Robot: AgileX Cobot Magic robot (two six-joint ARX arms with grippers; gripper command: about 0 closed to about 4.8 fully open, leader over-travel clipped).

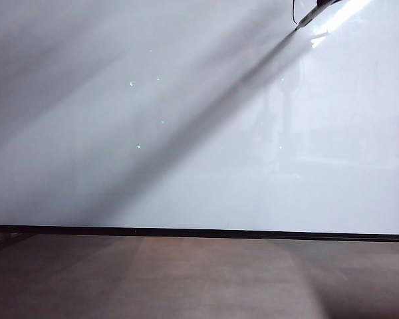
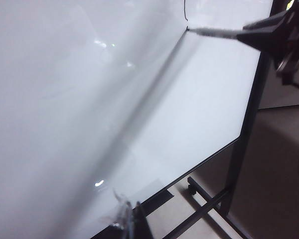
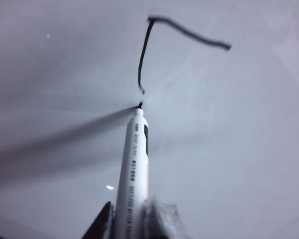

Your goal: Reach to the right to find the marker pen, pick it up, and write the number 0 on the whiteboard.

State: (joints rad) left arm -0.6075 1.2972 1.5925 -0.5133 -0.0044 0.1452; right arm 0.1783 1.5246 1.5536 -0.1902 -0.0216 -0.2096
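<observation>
The whiteboard (image 1: 186, 133) fills the exterior view, glossy white in a thin black frame. The marker pen (image 3: 134, 164) has a white barrel and a black tip. My right gripper (image 3: 133, 210) is shut on the barrel, and the tip touches the board near its upper right (image 1: 310, 18). Just above the tip lies the black line of the number 0 (image 3: 145, 50), two thin strokes joined at a corner. In the left wrist view the pen (image 2: 214, 33) and the right gripper (image 2: 246, 36) show far off. My left gripper (image 2: 132, 223) hangs shut and empty in front of the board.
A long dark shadow of the pen and arm runs diagonally across the board (image 1: 206, 126). The board stands on a black metal stand with a caster (image 2: 192, 188) and a side post (image 2: 249, 124). Brown floor (image 1: 186, 279) lies below the frame.
</observation>
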